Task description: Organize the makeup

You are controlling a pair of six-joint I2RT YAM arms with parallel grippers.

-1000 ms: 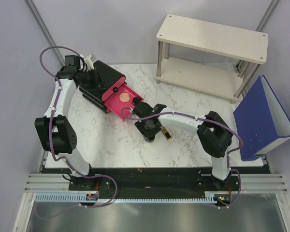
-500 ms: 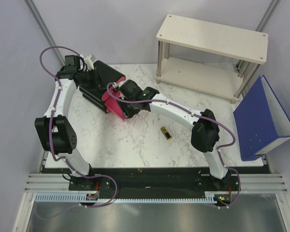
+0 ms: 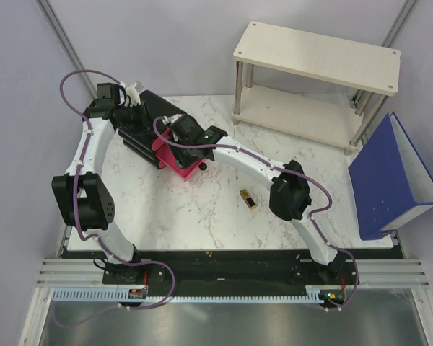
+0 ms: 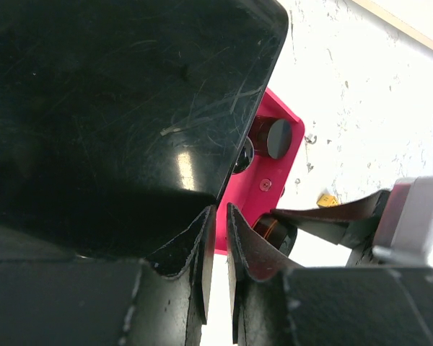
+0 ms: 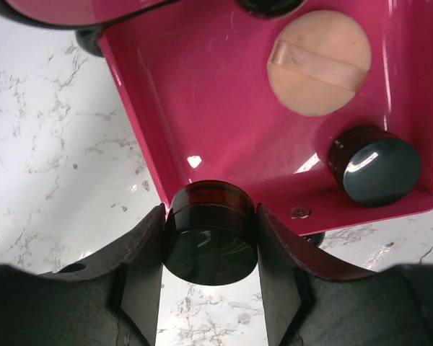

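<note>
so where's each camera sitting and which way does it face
top external: above, behind the bases, facing down on the table; left arm and right arm show.
left wrist: faces the black box past its own fingers.
right wrist: faces down into the pink drawer; right hand grips a dark jar.
shared: both wrist views show drawer and jar.

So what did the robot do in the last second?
The right arm swung from the middle of the table, beside the lipstick, up and left to the open pink drawer. Its pincer is shut on a small black jar at the drawer's front edge. The lipstick, the left arm and the black box stayed put.
</note>
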